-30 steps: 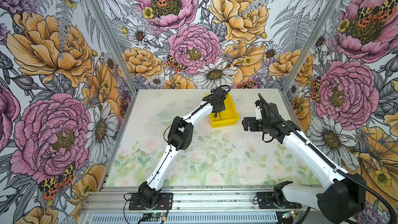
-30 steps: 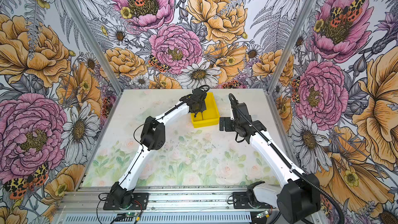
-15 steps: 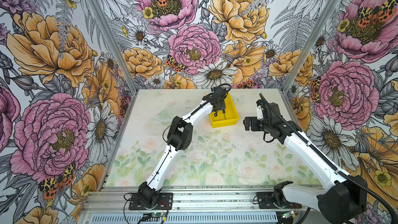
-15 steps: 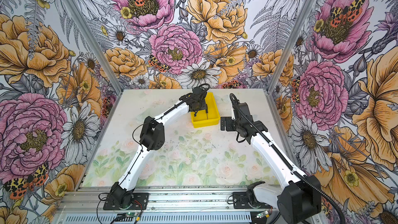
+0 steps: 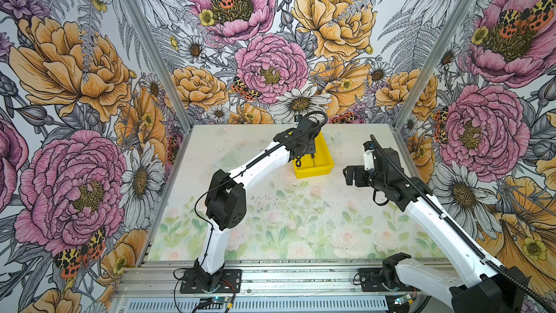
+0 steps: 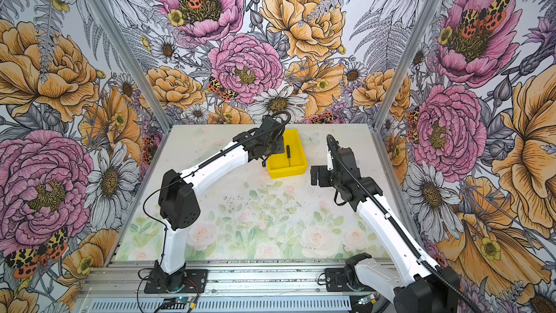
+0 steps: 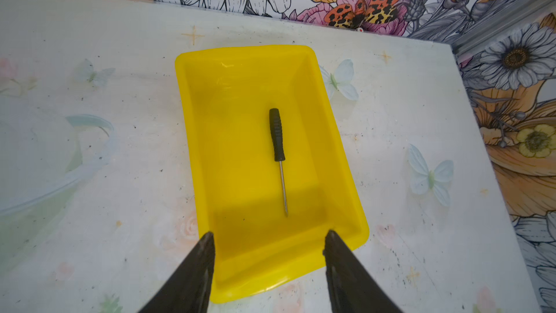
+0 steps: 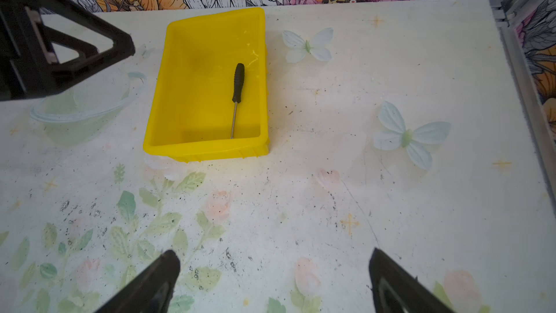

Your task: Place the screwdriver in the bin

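The screwdriver (image 7: 278,146), black handle and thin metal shaft, lies flat on the floor of the yellow bin (image 7: 181,91), touching no gripper. It shows the same way in the right wrist view, screwdriver (image 8: 237,85) inside the bin (image 8: 204,152), and in a top view, screwdriver (image 6: 288,155) in the bin (image 6: 287,172). My left gripper (image 7: 269,233) hovers above the bin's near end, open, with nothing between its fingers. To the right of the bin, my right gripper (image 8: 273,255) hangs open and empty over the bare table; in a top view the right gripper (image 6: 314,176) is apart from the bin.
A faint shape left of the bin is part of the print on the tabletop, and shows in a top view too. The flowered back wall and the right corner post (image 8: 511,1) are close behind the bin.
My left gripper's jaws have spread apart above the bin, and the screwdriver now lies free on the bin floor. The right arm has barely moved.
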